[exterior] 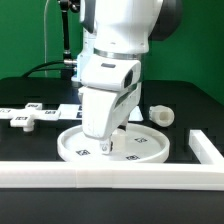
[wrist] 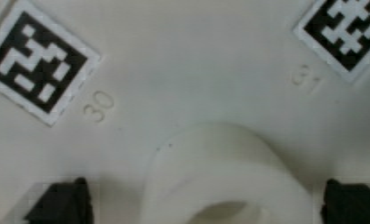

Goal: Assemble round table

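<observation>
The large round disc [exterior: 140, 150] lies flat on the table near the front border bar, tags up. In the wrist view its surface [wrist: 182, 80] fills the picture, with a tag at each side. The short thick post [wrist: 217, 165] stands upright on the disc's middle, hollow end up. My gripper [exterior: 108, 138] is lowered over the disc's centre. It is open [wrist: 208, 203], with a dark finger [wrist: 57, 200] on each side of the post and a gap between each finger and it. The small cross-shaped piece [exterior: 160, 113] lies on the table at the exterior view's left.
A long white border bar [exterior: 100, 178] runs along the front, and another [exterior: 207, 150] along the exterior view's right. The marker board [exterior: 35, 112] lies behind the gripper in the exterior view. Cables hang behind the arm.
</observation>
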Controlling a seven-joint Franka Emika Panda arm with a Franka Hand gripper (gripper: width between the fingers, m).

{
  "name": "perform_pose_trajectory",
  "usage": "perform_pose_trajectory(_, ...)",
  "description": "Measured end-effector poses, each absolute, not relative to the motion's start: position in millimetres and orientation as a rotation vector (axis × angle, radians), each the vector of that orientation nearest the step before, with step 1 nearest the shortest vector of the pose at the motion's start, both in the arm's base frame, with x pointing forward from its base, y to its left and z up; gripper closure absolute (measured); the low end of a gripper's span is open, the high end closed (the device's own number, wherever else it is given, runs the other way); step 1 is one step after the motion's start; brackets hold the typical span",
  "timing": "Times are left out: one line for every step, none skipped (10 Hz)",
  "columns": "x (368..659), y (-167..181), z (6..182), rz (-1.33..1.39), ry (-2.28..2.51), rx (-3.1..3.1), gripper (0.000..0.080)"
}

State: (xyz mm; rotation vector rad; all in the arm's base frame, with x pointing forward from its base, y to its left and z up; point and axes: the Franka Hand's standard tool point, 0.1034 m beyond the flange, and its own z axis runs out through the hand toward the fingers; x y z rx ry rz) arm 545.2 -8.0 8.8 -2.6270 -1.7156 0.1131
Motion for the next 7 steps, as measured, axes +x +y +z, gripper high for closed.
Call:
perform_pose_trajectory(545.1,-7.5,8.7,0.113,-1.716,-2.626,0.0175)
perform_pose_trajectory(545.1,-6.9,8.7,0.113,-1.717,-2.625,0.0175)
perform_pose_trajectory(545.1,-7.0,8.7,0.113,-1.717,-2.625,0.0353)
perform_pose_trajectory(545.0,-7.0,8.7,0.113,-1.717,-2.625,0.0353)
perform_pose_trajectory(545.0,-7.0,8.7,0.113,-1.717,-2.625,0.0393)
perform_pose_trajectory(545.0,-7.0,8.7,0.113,-1.717,-2.625,0.0393)
perform_pose_trajectory(545.0,-7.0,8.7,0.113,-1.717,-2.625,0.0393)
